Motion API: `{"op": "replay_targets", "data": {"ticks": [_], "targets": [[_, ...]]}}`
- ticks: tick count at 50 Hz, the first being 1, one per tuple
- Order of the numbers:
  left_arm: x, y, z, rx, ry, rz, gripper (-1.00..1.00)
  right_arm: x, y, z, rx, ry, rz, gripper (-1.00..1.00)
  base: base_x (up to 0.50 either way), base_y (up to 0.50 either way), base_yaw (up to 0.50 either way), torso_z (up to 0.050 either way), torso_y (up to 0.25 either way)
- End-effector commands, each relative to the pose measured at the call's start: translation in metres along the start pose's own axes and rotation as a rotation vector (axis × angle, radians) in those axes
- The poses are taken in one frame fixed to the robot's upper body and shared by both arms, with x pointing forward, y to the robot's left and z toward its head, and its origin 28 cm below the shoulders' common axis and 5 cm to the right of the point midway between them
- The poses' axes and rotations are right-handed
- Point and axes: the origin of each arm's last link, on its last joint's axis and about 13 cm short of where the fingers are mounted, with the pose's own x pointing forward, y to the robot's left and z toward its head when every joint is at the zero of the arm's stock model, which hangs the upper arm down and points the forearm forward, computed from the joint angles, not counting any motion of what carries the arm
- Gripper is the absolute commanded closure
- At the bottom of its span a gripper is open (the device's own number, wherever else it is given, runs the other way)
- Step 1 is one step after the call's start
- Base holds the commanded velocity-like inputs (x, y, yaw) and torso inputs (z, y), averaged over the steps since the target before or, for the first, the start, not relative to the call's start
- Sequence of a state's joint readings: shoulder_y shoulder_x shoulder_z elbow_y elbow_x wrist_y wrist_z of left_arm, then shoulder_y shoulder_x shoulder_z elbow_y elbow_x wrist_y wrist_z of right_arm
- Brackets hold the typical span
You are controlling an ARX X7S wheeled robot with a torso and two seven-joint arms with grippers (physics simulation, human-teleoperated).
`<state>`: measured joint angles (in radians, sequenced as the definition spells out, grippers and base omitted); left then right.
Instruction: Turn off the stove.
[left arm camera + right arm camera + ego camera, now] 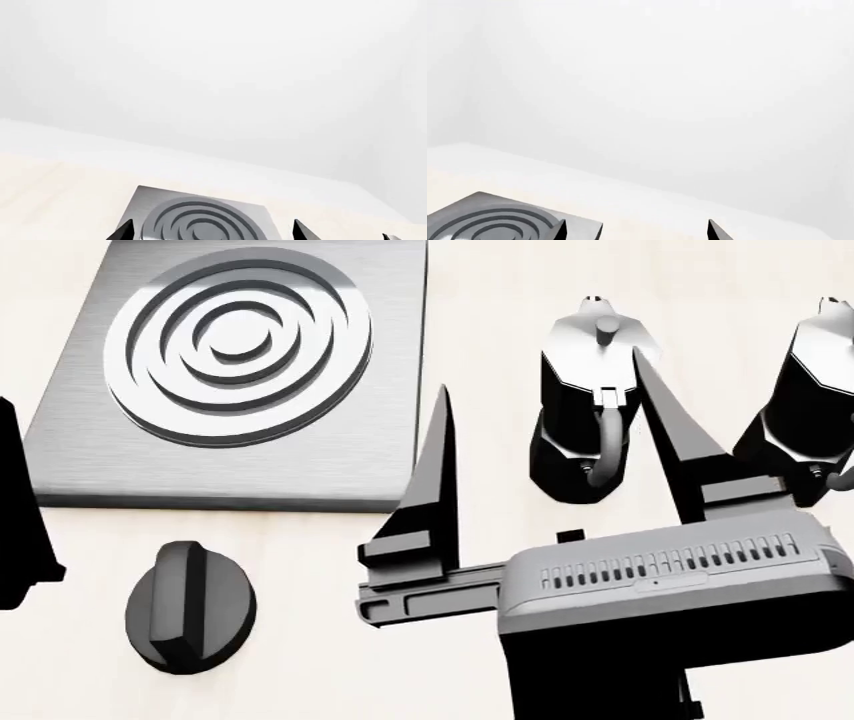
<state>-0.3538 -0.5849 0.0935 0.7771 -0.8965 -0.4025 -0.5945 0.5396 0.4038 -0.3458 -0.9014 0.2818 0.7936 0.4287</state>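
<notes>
Pale cream tabletop point(334, 570) fills the head view, and behind it in both wrist views there's nothing but a white wall point(213, 75).

Up at the far left sits the stove point(94, 460), a square brushed-metal plate with rounded corners and burner rings in the middle. Its knob point(190, 607), black and round with a raised ridge across it, lies on the table just in front of the plate, apart from it, near the middle of the front edge. The ridge runs nearly front to back, slightly tilted.

Over to the right, the right gripper point(547, 410) hangs above the table with its two long dark fingers point(430, 480) spread wide. Nothing is between them; they point away from the robot, toward the far side. Right of the knob it sits, well apart from it, not touching.

Beyond those fingers, two black-and-silver moka pots: one point(587, 390) between the fingertips' lines, another point(807, 390) at the right edge.

The left gripper point(212, 231) shows only its tips in its own wrist view, parted, with the stove plate seen between them. At the head view's left edge a dark shape of the left arm point(16, 510) peeks in.
</notes>
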Motion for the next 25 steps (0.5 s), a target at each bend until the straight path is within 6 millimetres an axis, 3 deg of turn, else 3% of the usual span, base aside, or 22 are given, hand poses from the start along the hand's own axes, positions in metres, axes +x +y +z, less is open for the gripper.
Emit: {"op": "replay_targets", "data": {"ticks": [1, 25], "targets": [[0.000, -0.003, 0.004, -0.006, -0.018, -0.014, -1.00, 0.003, 0.000, 0.003, -0.001, -0.013, 0.003, -1.00, 0.00, 0.00, 0.00, 0.000, 0.000], [0.003, -0.009, 0.017, -0.023, -0.062, -0.030, -1.00, 0.006, -0.001, 0.010, -0.002, -0.038, 0.006, -1.00, 0.00, 0.00, 0.00, 0.000, 0.000]]}}
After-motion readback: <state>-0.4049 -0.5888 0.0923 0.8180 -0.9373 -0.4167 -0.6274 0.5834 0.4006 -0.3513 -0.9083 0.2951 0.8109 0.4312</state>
